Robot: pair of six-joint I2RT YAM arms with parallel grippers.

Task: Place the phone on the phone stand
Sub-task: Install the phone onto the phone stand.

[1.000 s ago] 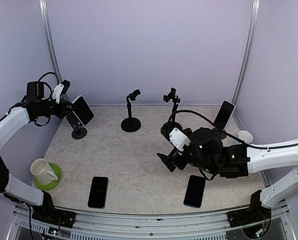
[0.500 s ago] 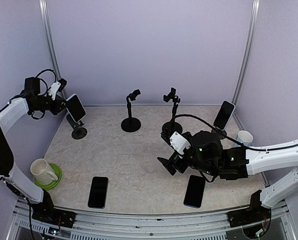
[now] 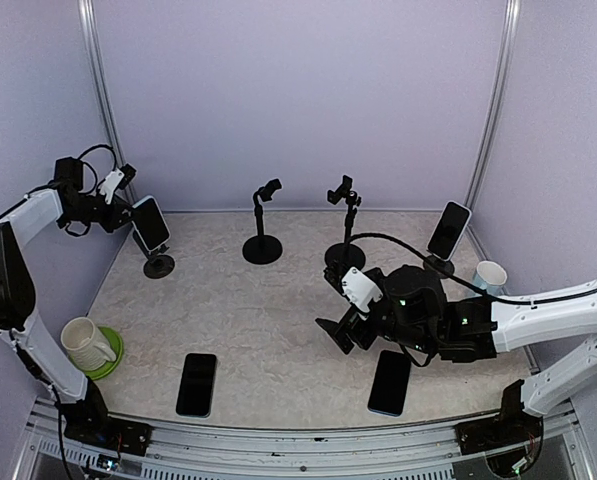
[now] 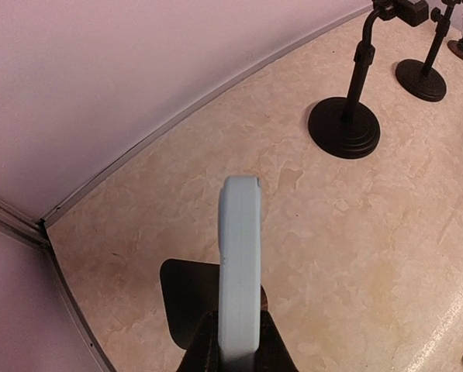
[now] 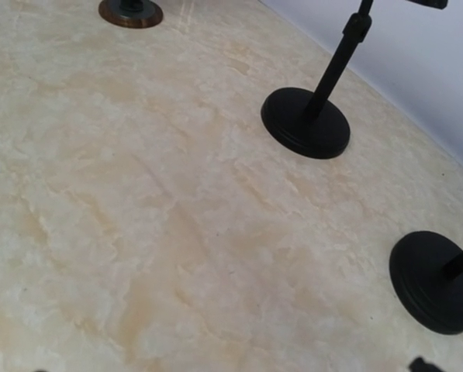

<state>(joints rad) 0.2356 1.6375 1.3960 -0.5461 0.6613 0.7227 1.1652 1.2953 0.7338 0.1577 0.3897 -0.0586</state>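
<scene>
The tabletop (image 3: 248, 300) is beige with a marbled pattern: cream veins and some yellowish patches. The phone (image 4: 240, 263) at the far left shows a light blue edge. The phone stands (image 3: 263, 246) are black. At the near left, a cream mug (image 3: 79, 338) is on a green saucer (image 3: 109, 367). The walls (image 3: 298, 100) are lilac.

Left of the centre stand (image 3: 264, 222): left pincer (image 3: 133, 208) on the top edge of the phone (image 3: 150, 222), which is tilted just above the left stand (image 3: 159, 265) base. Front-right of the centre stand: right pincer (image 3: 336, 333) well above the table (image 3: 268, 320), jaws spread, second phone (image 3: 389, 382) lying flat nearby.
</scene>
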